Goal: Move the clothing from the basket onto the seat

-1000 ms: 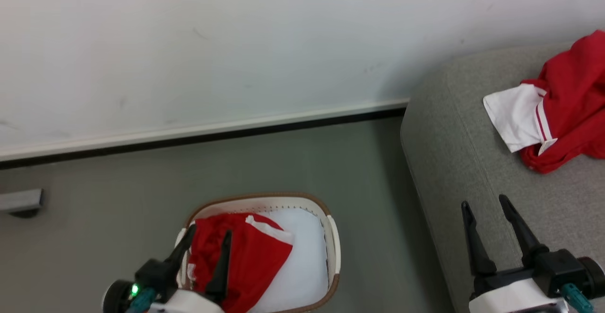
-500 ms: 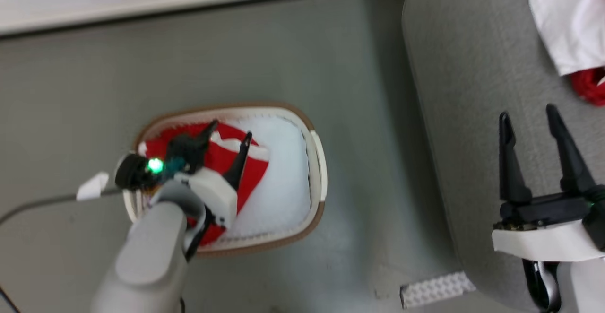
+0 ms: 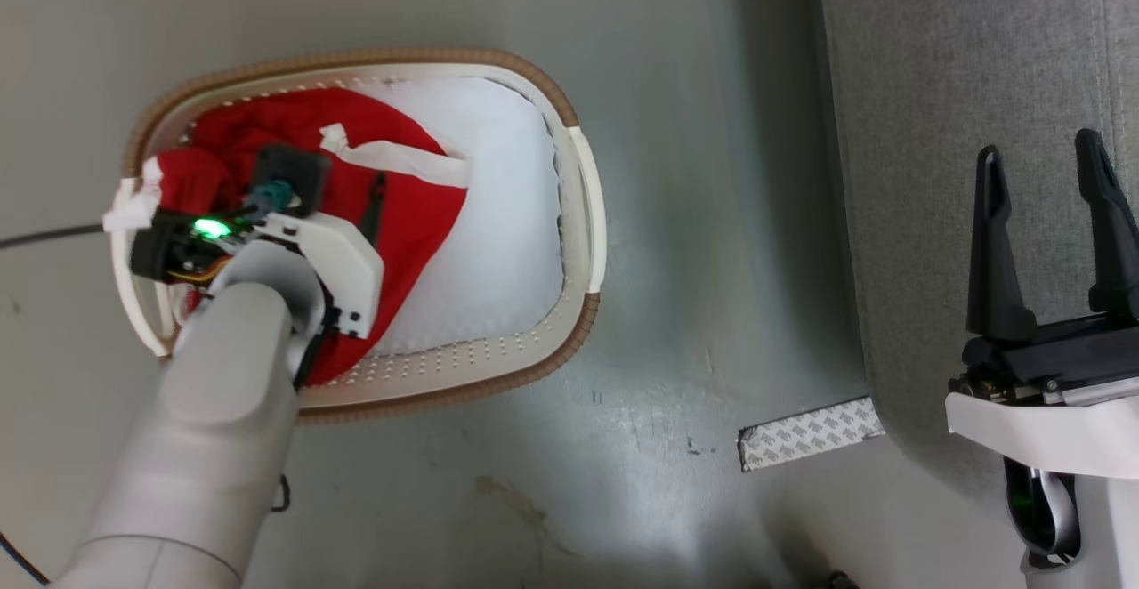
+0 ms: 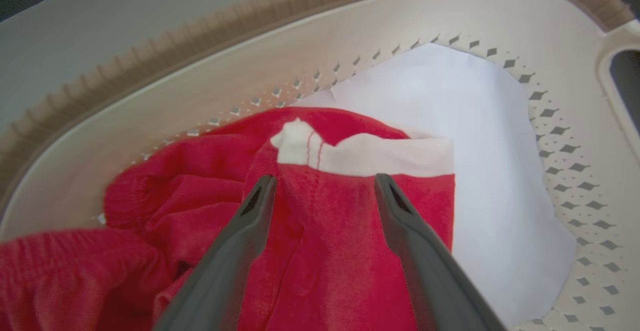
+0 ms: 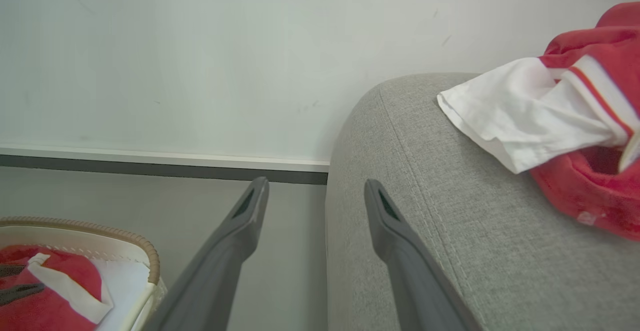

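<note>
Clothing (image 4: 310, 271) lies bunched in the basket (image 4: 190, 91); your left gripper (image 4: 325, 178) straddles a red fold, jaws wide open, holding nothing; next you should close, lift, swing to the seat (image 3: 925, 82)

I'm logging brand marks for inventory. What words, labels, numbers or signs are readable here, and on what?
No text can be read.
The clothing in the basket shows only white trim, no lettering.
The patterned strip on the floor bears a fine repeating print, too small to read.

Plain domestic-style room: grey fabric sofa (image 3: 934, 82), laundry basket (image 3: 585, 211), white wall (image 5: 200, 46), skirting board (image 5: 150, 154).
</note>
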{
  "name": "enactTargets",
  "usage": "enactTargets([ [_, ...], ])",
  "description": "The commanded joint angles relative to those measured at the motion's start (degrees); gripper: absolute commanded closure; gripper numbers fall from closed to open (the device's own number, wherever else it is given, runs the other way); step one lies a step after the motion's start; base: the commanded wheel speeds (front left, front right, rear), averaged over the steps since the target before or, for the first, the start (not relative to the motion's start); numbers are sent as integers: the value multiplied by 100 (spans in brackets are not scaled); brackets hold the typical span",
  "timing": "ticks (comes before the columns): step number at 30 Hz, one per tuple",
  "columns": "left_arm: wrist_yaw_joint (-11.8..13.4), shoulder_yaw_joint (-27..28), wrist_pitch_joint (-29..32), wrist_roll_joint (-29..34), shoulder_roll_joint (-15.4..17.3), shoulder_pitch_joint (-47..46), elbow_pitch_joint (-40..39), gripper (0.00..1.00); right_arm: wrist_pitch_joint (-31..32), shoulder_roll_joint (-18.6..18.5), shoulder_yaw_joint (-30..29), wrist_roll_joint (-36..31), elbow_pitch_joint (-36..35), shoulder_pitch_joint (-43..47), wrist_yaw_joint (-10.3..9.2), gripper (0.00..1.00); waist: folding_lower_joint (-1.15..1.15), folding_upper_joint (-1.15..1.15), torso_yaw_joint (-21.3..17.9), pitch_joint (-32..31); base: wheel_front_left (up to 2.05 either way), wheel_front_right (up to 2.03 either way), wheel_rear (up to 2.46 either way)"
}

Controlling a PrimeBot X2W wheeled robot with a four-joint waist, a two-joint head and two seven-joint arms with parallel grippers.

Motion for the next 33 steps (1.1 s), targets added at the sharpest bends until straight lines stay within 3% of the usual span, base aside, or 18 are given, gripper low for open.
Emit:
enactTargets([
  [1,74,-5,22,85,108,-133,83,0,-1,-9,-30,37,-39,-99,-15,0,-2,0,-74,131,0,0,0],
  [4,173,-1,7,55,123,-232,248,0,-1,-9,-83,88,-67,-116,-15,0,-2,0,-100,201,0,0,0],
  [11,138,-110,2,20,67,-291,580,0,-1,-8,-69,158,-24,-117,-15,0,-2,0,-144,274,0,0,0],
  [12,84,-141,25,13,44,-281,634,11,-1,-8,-61,167,-21,-127,-15,0,-2,0,-153,282,0,0,0],
  [13,32,-179,35,16,27,-276,682,56,-1,-8,-57,179,-15,-133,-15,0,-2,0,-163,286,0,0,0],
  [14,0,-207,20,25,30,-281,728,92,-1,-9,-57,188,-7,-139,-15,0,-2,0,-172,286,0,0,0],
  [15,-33,-237,13,34,45,-292,778,100,-1,-9,-61,189,2,-142,-15,0,-2,0,-182,276,0,0,0],
  [23,-253,-308,-338,-221,-58,-243,936,100,-1,-9,-128,160,109,-149,-15,0,-2,0,-108,-161,0,0,0],
  [33,-353,-319,-829,-826,-102,494,543,100,-1,-10,-81,127,440,114,-15,0,-2,0,163,-1641,0,0,0],
])
